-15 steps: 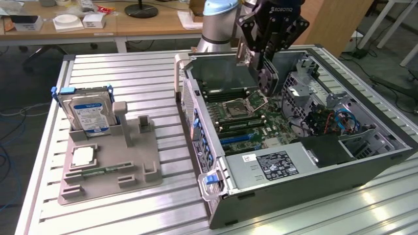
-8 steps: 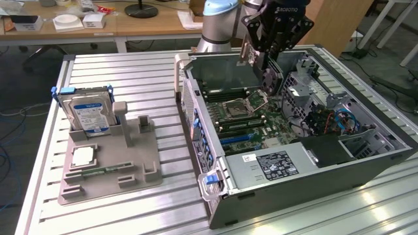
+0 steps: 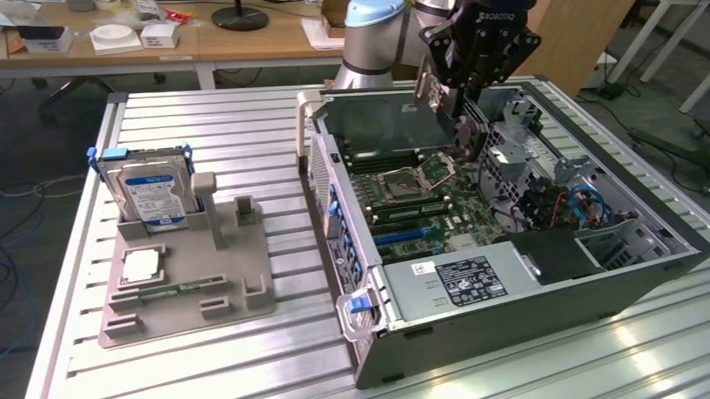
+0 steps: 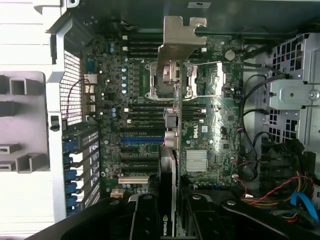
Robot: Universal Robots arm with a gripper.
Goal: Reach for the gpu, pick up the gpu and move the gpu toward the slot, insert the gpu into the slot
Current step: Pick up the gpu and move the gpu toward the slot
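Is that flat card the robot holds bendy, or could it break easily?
Probably stiff: the gpu runs straight out from the gripper with no sag. Likely fragile too: it looks thin, and its metal bracket may make that end heavier.

Gpu (image 4: pixel 170 150) in gripper (image 4: pixel 169 220) (edge-on), above motherboard (image 4: pixel 215 125), inside case (image 3: pixel 533 316)
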